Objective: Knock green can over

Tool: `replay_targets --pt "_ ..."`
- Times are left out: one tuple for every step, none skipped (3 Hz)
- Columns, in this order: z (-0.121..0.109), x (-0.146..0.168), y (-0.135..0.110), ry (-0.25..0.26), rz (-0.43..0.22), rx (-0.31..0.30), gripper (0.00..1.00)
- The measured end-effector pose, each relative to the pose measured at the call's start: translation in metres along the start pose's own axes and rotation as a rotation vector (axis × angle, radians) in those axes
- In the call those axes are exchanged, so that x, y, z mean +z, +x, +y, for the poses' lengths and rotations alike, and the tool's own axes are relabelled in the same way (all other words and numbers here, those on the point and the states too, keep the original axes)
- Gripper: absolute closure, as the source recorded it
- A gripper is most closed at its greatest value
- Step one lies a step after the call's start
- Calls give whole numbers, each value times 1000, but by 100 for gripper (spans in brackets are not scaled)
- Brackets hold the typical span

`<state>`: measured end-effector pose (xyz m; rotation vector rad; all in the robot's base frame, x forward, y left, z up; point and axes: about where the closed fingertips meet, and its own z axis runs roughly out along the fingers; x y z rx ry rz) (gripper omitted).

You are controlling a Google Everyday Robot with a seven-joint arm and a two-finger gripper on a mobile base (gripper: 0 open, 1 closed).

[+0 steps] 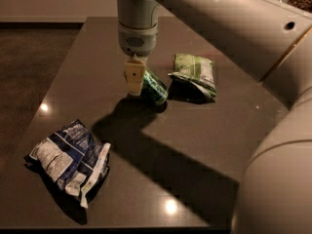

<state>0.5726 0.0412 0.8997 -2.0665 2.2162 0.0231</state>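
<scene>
The green can (155, 87) is tipped over to the right on the dark table (204, 130), near the middle of its far half; its top is not visible. My gripper (134, 80) points straight down from the arm and touches the can's left side, its tip well above the table top.
A green-and-white snack bag (194, 73) lies just right of the can. A blue-and-white snack bag (69, 160) lies at the front left. My arm (253, 43) crosses the right side of the view. Dark floor lies beyond the table's left edge.
</scene>
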Motion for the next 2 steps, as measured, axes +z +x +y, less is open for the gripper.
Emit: replay_targets --pt "5 6 3 -6 18 -23 0" --pt "5 7 3 -7 19 -24 0"
